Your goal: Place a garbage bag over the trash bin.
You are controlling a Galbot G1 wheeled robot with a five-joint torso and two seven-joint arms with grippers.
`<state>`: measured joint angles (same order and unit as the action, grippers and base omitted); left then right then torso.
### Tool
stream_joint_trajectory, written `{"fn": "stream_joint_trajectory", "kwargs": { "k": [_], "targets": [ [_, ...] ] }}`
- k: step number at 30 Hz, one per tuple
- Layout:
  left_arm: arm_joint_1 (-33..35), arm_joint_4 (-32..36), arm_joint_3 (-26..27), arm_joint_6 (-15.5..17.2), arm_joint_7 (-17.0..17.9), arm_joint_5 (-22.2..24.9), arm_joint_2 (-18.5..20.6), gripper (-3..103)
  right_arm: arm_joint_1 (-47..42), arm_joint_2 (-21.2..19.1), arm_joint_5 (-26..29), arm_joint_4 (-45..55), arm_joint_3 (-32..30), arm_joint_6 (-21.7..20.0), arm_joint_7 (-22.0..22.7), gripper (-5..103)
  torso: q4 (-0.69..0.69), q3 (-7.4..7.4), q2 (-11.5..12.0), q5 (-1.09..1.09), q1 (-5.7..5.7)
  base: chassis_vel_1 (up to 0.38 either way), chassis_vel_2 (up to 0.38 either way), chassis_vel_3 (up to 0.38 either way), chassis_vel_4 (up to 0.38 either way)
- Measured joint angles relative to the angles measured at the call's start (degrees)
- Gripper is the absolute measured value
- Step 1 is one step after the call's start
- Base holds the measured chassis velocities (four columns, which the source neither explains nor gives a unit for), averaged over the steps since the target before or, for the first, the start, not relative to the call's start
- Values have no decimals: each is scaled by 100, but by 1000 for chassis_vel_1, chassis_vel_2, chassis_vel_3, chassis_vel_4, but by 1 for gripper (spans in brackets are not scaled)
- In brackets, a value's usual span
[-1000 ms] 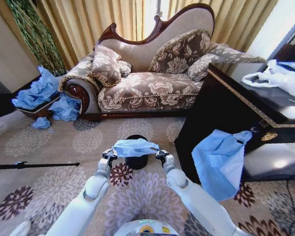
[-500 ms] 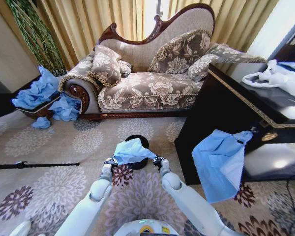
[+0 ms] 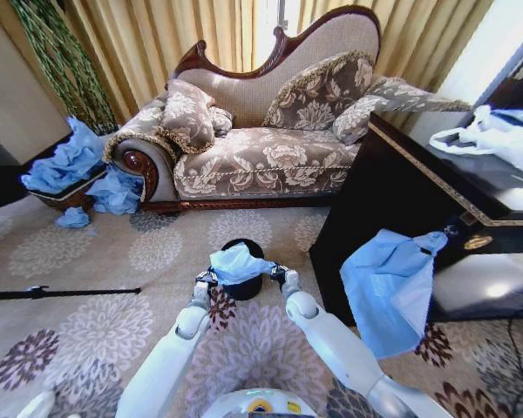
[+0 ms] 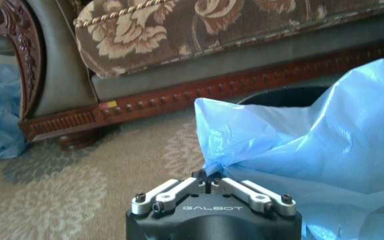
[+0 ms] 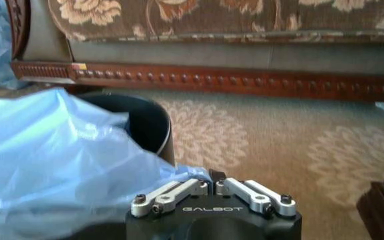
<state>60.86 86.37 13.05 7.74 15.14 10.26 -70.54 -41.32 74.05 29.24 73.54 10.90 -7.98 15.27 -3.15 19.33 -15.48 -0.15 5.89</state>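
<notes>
Head view showed both arms reaching toward the trash bin, which stood on the patterned carpet in front of the sofa. The garbage bag (bunched and crumpled) hung over the bin's near rim, stretched between the 2 grippers. Left gripper pinched the bag's edge at the bin's left side; right gripper pinched the opposite edge at its right.

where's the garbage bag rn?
Head view: garbage bag is bunched over the trash bin, held between left gripper and right gripper, before the sofa.
</notes>
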Motion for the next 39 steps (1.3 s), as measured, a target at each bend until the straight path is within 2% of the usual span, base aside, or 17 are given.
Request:
{"fn": "stream_joint_trajectory", "kwargs": {
  "k": [10, 21, 27, 39],
  "targets": [
    [-29, -10, 80, -65, -46, 27, 60, 0, 266, 129, -7, -277, -18, 32, -64, 0, 1, 0, 0, 0, 0, 0, 0, 0, 0],
    [-695, -777, 80, -152, -61, 51, -146, 0, 527, 332, -40, -724, -20, 85, -249, 0, 0, 0, 0, -1, 0, 0, 0, 0, 0],
    [-784, -873, 34, -154, -118, 37, -165, 0, 539, 344, -51, -744, -23, 91, -265, 0, 0, 0, 0, 0, 0, 0, 0, 0, 0],
    [-1245, -1232, 69, 28, -117, 197, -228, 0, 915, 288, 139, -1080, -23, -47, -254, 0, -1, 0, 0, 0, 0, 0, 0, 0, 0]
  ]
}}
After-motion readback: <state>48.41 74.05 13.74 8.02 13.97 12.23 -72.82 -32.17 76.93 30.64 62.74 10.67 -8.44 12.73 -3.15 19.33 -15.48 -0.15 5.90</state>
